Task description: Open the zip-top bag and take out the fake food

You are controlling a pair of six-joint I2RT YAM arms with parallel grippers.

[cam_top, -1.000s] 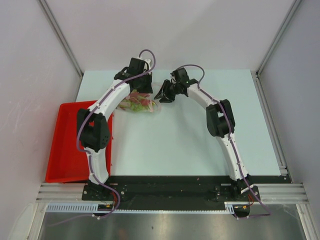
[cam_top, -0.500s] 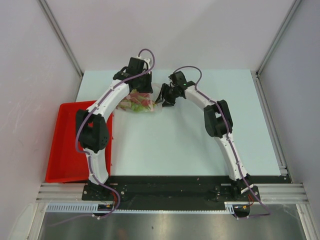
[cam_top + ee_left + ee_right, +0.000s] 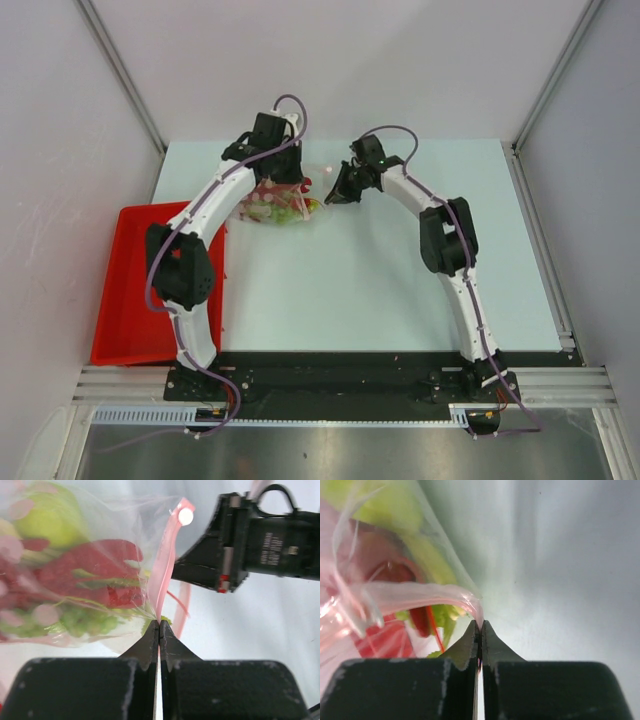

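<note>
**Zip-top bag [image 3: 280,205] pinched on both lips, ready to be parted**

My left pincer [image 3: 159,626] is pressed together on the pink zip strip [image 3: 167,565], with no gap between the jaws. My right pincer [image 3: 480,625] is likewise clamped, on a pink-tinted lip of the same bag that curls away to its left. Each seems to have a different side of the mouth, though I cannot tell for sure that the two lips are separate.

Beyond the tips the clear film bulges around the fake food [image 3: 75,590]: a red lobster [image 3: 90,572], a yellow-green pear [image 3: 50,520] above it and a green grape bunch [image 3: 85,622] below. The bag sits at the far side of the table [image 3: 400,280], between my two wrists, with the red tray [image 3: 130,290] close by its left end. I cannot tell whether its belly rests on the surface.

To do this step well, I judge that I should draw my two pincers straight apart, slowly and evenly, so the seal peels open from one spot. The strip is thin and slick. A jerk could slip it from either grip, and lifting while pulling could tip the toys toward the mouth too soon.
</note>
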